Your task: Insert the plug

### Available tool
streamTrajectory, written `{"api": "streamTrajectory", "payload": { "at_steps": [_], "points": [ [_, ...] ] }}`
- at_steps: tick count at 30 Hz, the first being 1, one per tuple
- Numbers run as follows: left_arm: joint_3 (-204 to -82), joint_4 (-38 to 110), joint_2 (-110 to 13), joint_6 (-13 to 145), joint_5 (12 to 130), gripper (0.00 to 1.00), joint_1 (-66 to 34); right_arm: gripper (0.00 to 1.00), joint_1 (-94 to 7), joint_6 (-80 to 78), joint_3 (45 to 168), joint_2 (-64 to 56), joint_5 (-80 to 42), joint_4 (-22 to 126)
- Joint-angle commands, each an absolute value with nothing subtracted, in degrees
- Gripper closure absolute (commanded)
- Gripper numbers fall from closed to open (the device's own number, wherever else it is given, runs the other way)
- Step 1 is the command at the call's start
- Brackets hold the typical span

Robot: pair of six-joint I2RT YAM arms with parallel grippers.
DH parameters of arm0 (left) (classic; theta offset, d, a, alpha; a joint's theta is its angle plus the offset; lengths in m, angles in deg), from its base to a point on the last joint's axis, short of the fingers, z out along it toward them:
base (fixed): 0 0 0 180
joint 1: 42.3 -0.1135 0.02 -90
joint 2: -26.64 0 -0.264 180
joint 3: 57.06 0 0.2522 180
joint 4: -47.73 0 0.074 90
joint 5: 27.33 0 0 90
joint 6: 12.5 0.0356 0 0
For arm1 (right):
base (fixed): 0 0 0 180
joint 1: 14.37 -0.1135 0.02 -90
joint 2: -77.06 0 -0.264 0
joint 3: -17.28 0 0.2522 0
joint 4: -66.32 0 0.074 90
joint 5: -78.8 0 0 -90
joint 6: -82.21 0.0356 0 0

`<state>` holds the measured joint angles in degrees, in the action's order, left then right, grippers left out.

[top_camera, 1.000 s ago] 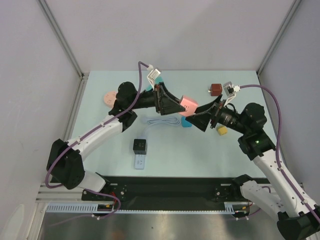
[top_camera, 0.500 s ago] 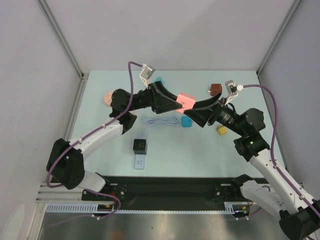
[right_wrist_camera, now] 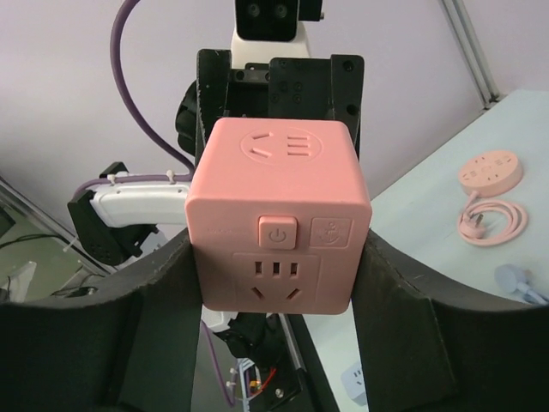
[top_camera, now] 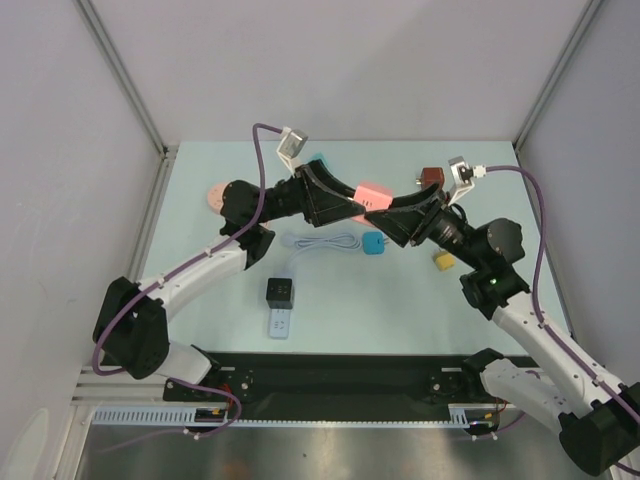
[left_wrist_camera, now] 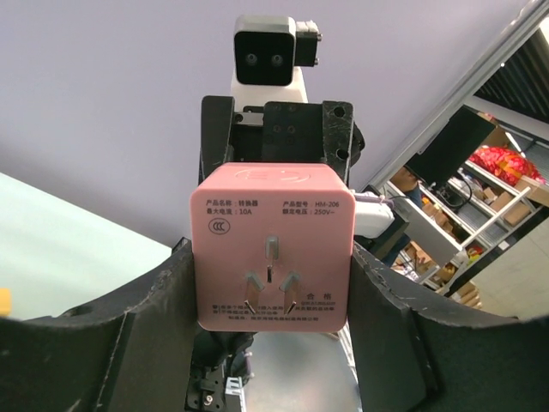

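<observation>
Two grippers meet on one pink adapter cube, upper centre of the overhead frame.

Overhead: much of the pink adapter cube [top_camera: 372, 192] shows. The rest is covered by the black fingers of the left gripper [top_camera: 355, 208] and right gripper [top_camera: 386, 213], so neither grip can be judged here. A white power strip [top_camera: 281, 324] lies apart at lower centre.
Left wrist: the left gripper is clamped on the cube's side faces. Its three plug pins [left_wrist_camera: 269, 279] face the lens, and the cube hides most of the right gripper behind it.
Right wrist: the right fingers [right_wrist_camera: 163, 326] lie against both sides of the cube, grasping it socket-face forward. A round pink socket [right_wrist_camera: 490, 171] sits at the right edge.
</observation>
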<state>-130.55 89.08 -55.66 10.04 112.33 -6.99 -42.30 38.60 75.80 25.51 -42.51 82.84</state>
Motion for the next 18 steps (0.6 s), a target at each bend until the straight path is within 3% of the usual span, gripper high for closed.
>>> {"api": "streamTrajectory", "payload": {
  "at_steps": [1, 2, 3, 4, 5, 7, 9, 18],
  "points": [
    [-130.9, 94.0, -54.5, 8.5, 113.8, 1.0, -5.0, 0.63, -42.9, 38.3, 74.6, 24.4, -39.2, 86.3],
    [-130.9, 94.0, -54.5, 8.6, 113.9, 0.96, -5.1, 0.72, -42.9, 38.2, 74.2, 24.5, -38.9, 86.5],
    [-130.9, 94.0, -54.5, 8.9, 114.0, 0.77, -5.0, 0.87, -42.9, 37.6, 73.9, 24.9, -38.8, 86.9],
    [-130.5, 93.9, -54.3, 9.2, 113.8, 0.64, -5.1, 0.94, -42.9, 37.5, 73.4, 25.1, -38.9, 87.6],
    [-130.2, 92.8, -54.0, 10.8, 112.6, 0.41, -5.1, 1.0, -42.9, 37.0, 73.1, 25.2, -39.0, 87.9],
    [-129.3, 90.2, -53.3, 13.1, 111.4, 0.29, -5.0, 1.0, -42.8, 36.5, 72.8, 25.7, -38.9, 86.8],
    [-129.2, 86.1, -52.4, 16.6, 110.6, 0.21, -5.2, 1.0, -42.3, 36.0, 72.2, 26.5, -38.7, 86.0],
    [-132.6, 65.5, -50.4, 29.1, 104.3, 0.16, -8.4, 1.0, -32.1, 33.5, 71.4, 34.3, -36.9, 74.0]
  ]
}}
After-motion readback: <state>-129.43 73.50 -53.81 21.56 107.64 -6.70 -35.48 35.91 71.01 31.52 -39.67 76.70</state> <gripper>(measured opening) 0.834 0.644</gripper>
